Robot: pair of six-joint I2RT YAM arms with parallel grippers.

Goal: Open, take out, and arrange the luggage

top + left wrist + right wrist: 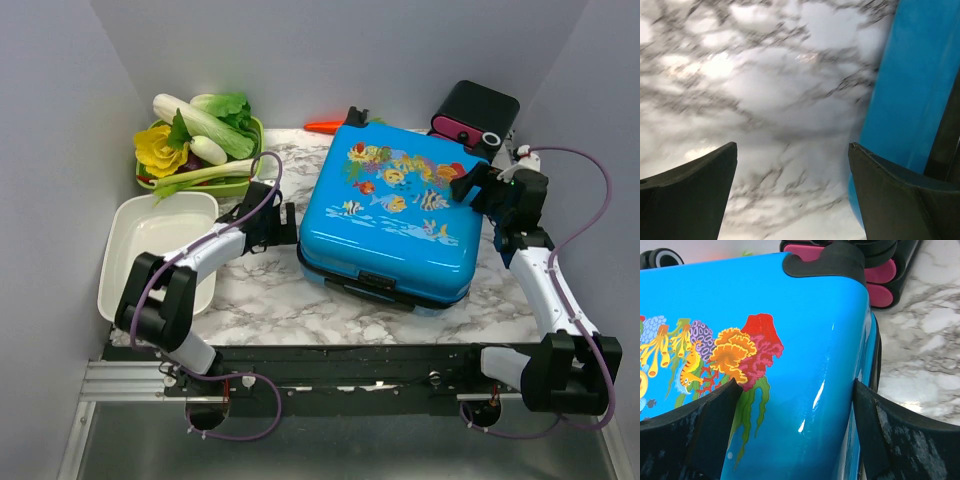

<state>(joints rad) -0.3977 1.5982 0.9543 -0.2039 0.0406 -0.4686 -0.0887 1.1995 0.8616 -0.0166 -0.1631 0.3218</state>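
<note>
Blue luggage [390, 215] (closed) beside left fingers [685, 195], beneath spread right fingers [690, 435]

bright, even light; glare streaks the luggage [812, 400], left wrist view's tabletop [765, 100] blurred.

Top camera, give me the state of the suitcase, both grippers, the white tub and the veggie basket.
Luggage: closed, lying flat, printed side up.
Left gripper: open, holding nothing, over the marble table beside the luggage.
Right gripper: open, fingers spread over the luggage's right edge.
White tub: empty.
Green basket: full of vegetables.
</note>
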